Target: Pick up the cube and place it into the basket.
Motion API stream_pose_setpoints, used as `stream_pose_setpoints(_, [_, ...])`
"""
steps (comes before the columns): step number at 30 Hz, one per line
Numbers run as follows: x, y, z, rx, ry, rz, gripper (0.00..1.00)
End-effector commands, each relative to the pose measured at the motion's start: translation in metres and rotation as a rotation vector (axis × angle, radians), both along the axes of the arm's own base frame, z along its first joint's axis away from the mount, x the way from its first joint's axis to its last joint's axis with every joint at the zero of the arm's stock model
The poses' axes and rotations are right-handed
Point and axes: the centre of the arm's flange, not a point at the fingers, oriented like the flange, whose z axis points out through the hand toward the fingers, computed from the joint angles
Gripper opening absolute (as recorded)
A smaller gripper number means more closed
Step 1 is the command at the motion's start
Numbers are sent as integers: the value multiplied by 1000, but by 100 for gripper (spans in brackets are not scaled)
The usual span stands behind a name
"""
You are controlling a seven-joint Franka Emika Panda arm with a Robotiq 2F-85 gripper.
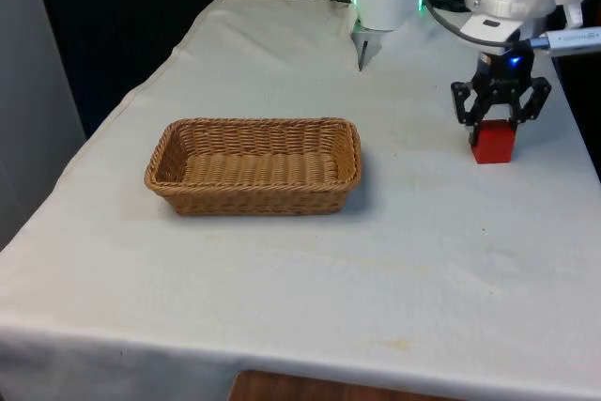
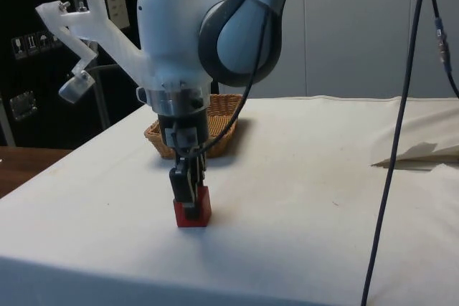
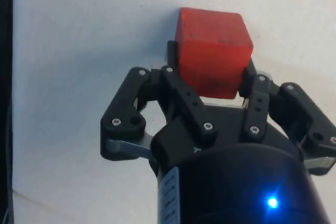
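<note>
My pincer (image 1: 495, 121) is clamped on the red cube (image 1: 493, 142), its 2 black fingers pressing opposite faces while the cube sits on the white cloth (image 1: 423, 260) at the right of the front view. I judge this the grasp step; next comes a straight lift, then a carry toward the basket (image 1: 254, 165) at center left. The cube looks matte and sharp-edged with faint scuffs; the basket is tan woven wicker, oblong and shallow.
</note>
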Motion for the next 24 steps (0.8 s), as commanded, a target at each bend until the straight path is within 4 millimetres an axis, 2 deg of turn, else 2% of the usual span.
stream_pose_setpoints(1, [-1,0,0,0,0,-1,2])
stream_pose_setpoints(9, [-1,0,0,0,0,-1,2])
stream_pose_setpoints(17, [12,-10,11,-7,-12,-22,2])
stream_pose_setpoints(24, [16,-17,40,-9,-14,-37,2])
